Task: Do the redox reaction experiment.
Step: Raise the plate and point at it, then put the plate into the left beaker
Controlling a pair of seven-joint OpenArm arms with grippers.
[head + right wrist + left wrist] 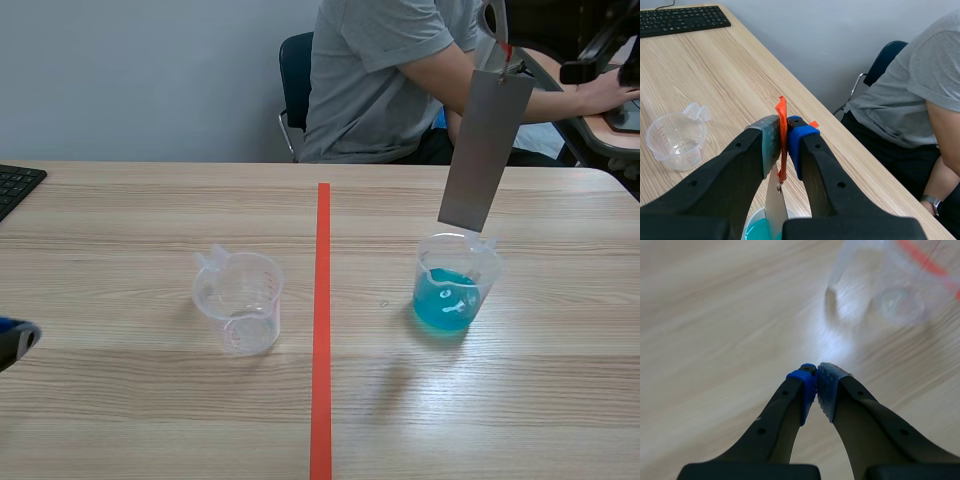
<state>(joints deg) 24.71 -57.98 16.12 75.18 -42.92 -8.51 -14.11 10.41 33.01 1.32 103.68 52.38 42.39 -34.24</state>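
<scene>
The flat grey metal strip hangs from an orange-red tag pinched between the right gripper's pads. Its lower end is just over the mouth of the clear plastic beaker of blue liquid, toward the wooden table's right edge. A clear empty plastic beaker stands across the red tape line. The left gripper, pads pressed together on nothing, sits low at the left edge.
</scene>
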